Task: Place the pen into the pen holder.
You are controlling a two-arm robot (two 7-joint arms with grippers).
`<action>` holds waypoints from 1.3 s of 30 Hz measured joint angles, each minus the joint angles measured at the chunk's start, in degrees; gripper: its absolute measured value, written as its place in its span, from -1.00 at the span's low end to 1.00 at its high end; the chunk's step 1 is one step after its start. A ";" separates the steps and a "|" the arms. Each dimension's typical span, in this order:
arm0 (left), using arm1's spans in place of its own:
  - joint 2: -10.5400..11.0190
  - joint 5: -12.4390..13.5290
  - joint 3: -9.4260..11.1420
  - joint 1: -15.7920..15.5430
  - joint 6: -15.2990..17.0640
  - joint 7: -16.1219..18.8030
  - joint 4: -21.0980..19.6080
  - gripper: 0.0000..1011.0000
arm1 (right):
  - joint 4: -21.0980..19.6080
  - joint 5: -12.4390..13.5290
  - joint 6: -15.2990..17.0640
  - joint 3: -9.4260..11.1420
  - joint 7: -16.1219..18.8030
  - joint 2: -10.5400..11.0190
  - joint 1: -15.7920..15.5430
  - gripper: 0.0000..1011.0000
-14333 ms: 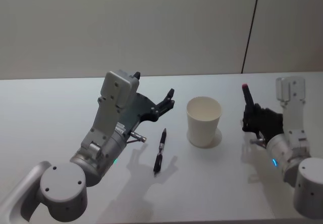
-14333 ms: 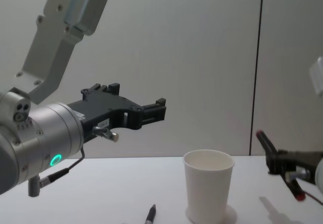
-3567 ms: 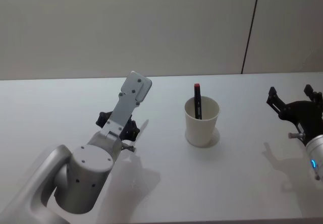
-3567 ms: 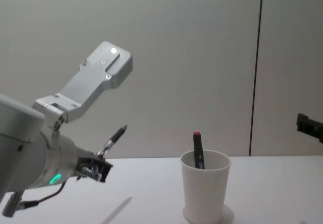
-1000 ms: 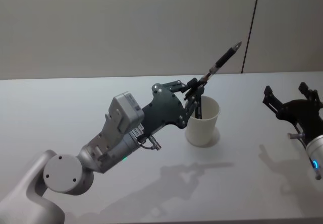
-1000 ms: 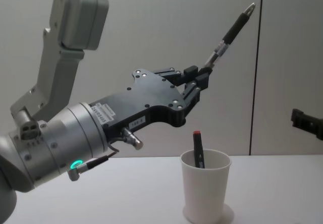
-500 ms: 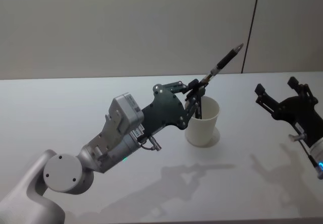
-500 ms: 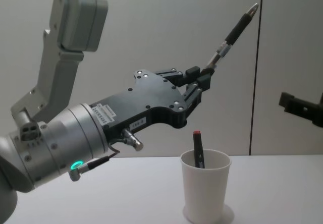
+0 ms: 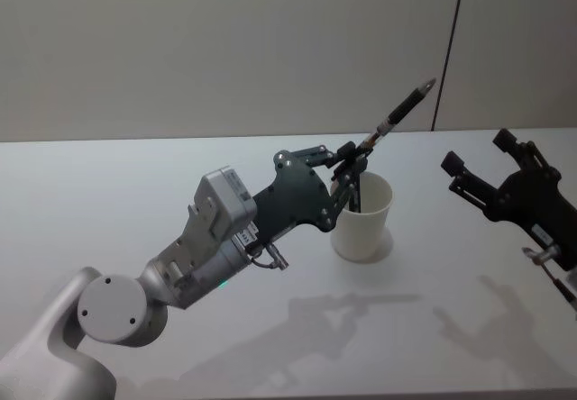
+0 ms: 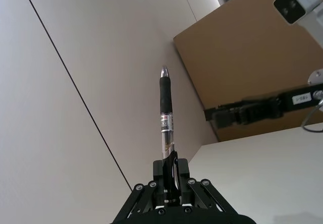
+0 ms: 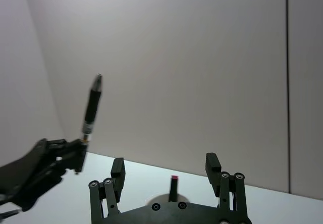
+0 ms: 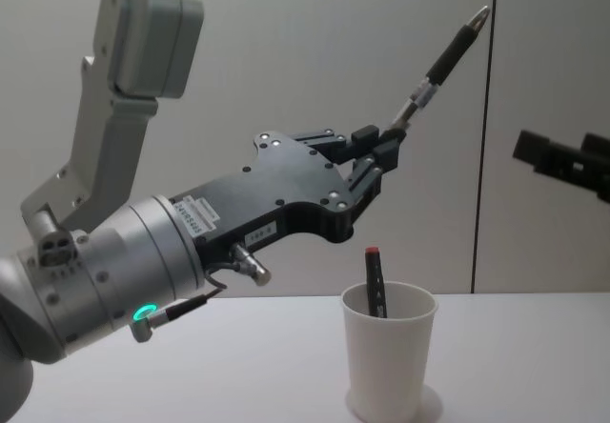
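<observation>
**A:** Where is the black pen (image 12: 443,56)?

**B:** The left gripper (image 12: 386,142) is clamped on its back end, just above the white paper cup (image 12: 389,366). The pen is tilted, with its writing tip pointing up and away from the cup.

**A:** How should it go in cleanly?

**B:** I'd swing it nearly upright over the cup's mouth, lower it beside the red-capped marker (image 12: 375,285), then release. The right gripper (image 9: 475,150) hangs empty to the cup's right, jaws wide.

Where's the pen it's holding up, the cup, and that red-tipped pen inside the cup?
pen (image 12: 448,59): chest view, on its black grip.
cup (image 12: 389,371): chest view, on its front wall.
red-tipped pen (image 12: 375,275): chest view, on its dark barrel.
</observation>
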 joint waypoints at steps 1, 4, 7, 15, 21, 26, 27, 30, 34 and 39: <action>0.00 -0.01 0.00 -0.01 -0.01 -0.02 0.01 -0.65 | -0.18 0.57 0.00 0.06 0.88 0.16 -0.09 0.98; 0.00 -0.02 0.00 -0.02 -0.03 -0.05 0.03 -0.65 | -1.18 2.97 0.06 0.39 4.32 0.97 -0.56 0.98; 0.00 -0.03 0.00 -0.03 -0.05 -0.08 0.05 -0.65 | -2.03 5.10 0.36 0.64 7.05 1.64 -0.88 0.98; 0.00 -0.03 0.00 -0.04 -0.09 -0.12 0.08 -0.65 | -3.87 9.95 1.59 0.97 12.93 2.84 -1.05 0.98; 0.00 -0.02 0.00 -0.04 -0.09 -0.15 0.08 -0.65 | -4.96 12.19 2.51 0.84 15.25 3.10 -0.49 0.98; 0.00 -0.02 0.00 -0.04 -0.09 -0.15 0.08 -0.65 | -5.34 12.74 3.07 0.38 15.39 2.83 0.17 0.98; 0.00 -0.02 0.00 -0.04 -0.09 -0.15 0.08 -0.65 | -5.38 12.74 3.23 0.19 15.18 2.68 0.42 0.98; 0.00 -0.02 0.00 -0.04 -0.09 -0.15 0.08 -0.65 | -5.39 12.57 3.54 -0.20 14.48 2.31 0.94 0.98; 0.00 -0.02 0.00 -0.04 -0.09 -0.15 0.08 -0.65 | -5.36 11.94 3.94 -0.77 13.35 1.73 1.71 0.98; 0.00 -0.02 0.00 -0.04 -0.08 -0.15 0.08 -0.65 | -5.00 11.09 4.50 -1.41 11.87 1.05 2.56 0.98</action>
